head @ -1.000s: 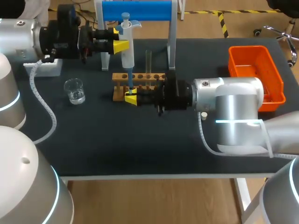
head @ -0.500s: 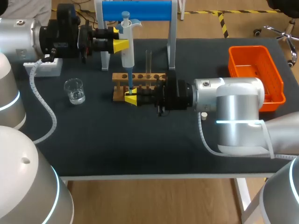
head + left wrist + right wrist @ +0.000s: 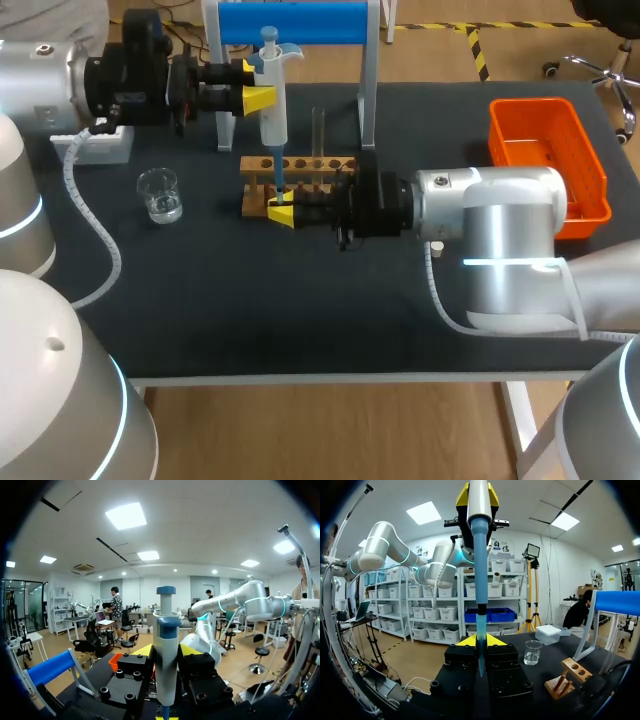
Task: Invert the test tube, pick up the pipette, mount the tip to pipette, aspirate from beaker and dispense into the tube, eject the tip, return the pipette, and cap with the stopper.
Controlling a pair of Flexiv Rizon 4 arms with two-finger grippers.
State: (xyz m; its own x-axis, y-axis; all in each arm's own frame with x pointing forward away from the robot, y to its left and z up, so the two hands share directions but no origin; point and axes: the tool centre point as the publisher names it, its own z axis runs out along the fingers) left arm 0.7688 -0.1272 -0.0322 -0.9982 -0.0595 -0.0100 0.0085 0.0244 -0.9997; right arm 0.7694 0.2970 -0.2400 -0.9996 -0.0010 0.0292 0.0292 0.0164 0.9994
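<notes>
Head view: left gripper (image 3: 250, 98) clamped on upright white-and-blue plastic pipette (image 3: 272, 105); right gripper (image 3: 280, 212) pinching slim blue pipette tip (image 3: 279, 192) at its lower end, by wooden tube rack (image 3: 310, 163).
Left wrist view: pipette (image 3: 166, 650) clenched.
Right wrist view: tip (image 3: 480, 627) clenched.

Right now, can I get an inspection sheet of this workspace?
Surface: dark table, flat.
Job's things: pipette upright in left gripper; tip beneath it in right gripper; beaker stands apart from the wooden rack; tube stands in that rack.
Clutter: orange bin, white box.
Grippers: left shut on pipette, right shut on tip.
Cables: white hoses hang along both arms.
Surroundings: nothing seen reaching over the table.
</notes>
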